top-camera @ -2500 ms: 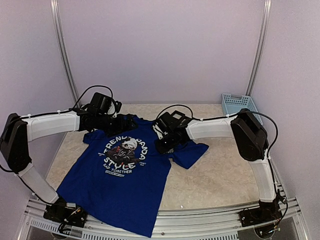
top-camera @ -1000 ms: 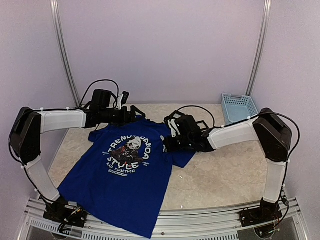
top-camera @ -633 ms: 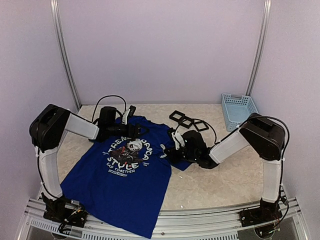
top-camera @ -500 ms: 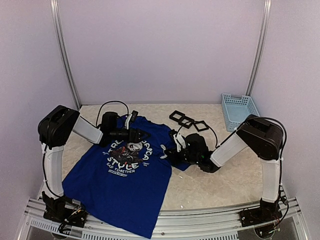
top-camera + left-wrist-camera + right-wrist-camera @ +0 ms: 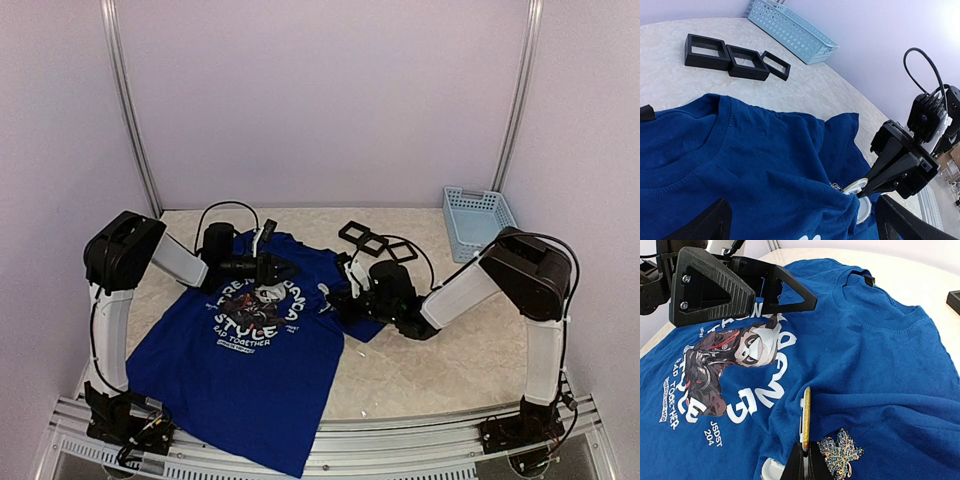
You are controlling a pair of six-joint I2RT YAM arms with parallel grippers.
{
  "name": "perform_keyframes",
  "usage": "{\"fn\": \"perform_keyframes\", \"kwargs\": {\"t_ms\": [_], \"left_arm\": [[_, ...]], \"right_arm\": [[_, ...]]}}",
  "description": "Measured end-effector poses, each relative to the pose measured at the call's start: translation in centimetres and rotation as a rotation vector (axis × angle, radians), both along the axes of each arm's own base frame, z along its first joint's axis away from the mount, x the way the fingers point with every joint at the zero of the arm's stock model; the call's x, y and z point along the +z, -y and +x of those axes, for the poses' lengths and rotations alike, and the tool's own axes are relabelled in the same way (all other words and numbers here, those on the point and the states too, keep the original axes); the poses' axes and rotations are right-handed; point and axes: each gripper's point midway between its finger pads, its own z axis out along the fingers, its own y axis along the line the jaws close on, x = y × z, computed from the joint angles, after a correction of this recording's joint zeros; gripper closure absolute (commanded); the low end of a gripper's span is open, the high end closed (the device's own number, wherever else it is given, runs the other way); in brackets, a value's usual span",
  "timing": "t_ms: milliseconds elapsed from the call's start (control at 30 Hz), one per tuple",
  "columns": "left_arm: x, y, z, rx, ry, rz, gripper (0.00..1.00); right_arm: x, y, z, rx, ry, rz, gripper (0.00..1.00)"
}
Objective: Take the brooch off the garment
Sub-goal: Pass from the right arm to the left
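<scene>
Blue cloth across the overhead view: the garment (image 5: 240, 380) lay spread on the table (image 5: 450, 350). The left gripper (image 5: 283, 268) sat over its upper lettering and the right gripper (image 5: 335, 293) by the sleeve. Black frames (image 5: 370, 240) and a basket (image 5: 478, 212) lay beyond.

On the left wrist camera, the jaws stood wide apart over the collar, holding nothing.

On the right wrist camera, the jaws were pinched tight on a gold-rimmed petal of the brooch, standing on edge. The brooch's glittery leaf sat on the garment just beside those fingertips.
</scene>
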Motion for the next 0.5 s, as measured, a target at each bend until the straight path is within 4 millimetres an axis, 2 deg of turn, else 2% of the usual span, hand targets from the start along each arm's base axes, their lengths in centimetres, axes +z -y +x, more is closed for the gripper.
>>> {"fn": "perform_keyframes", "kwargs": {"t_ms": [133, 233, 367, 500], "left_arm": [[0.2, 0.2, -0.4, -0.023, 0.029, -0.002, 0.02], [-0.8, 0.0, -1.9, -0.034, 0.061, 0.012, 0.02], [-2.3, 0.2, -4.5, -0.055, 0.103, 0.036, 0.02], [-2.0, 1.5, -6.5, -0.102, 0.144, 0.022, 0.02]], "right_arm": [[1.5, -0.1, 0.1, -0.003, 0.023, 0.027, 1.00], [1.0, 0.7, -0.4, -0.020, 0.043, 0.035, 1.00], [-0.9, 1.7, -2.6, -0.040, 0.059, 0.011, 1.00], [-0.7, 1.3, -4.9, -0.024, 0.104, 0.025, 1.00]]}}
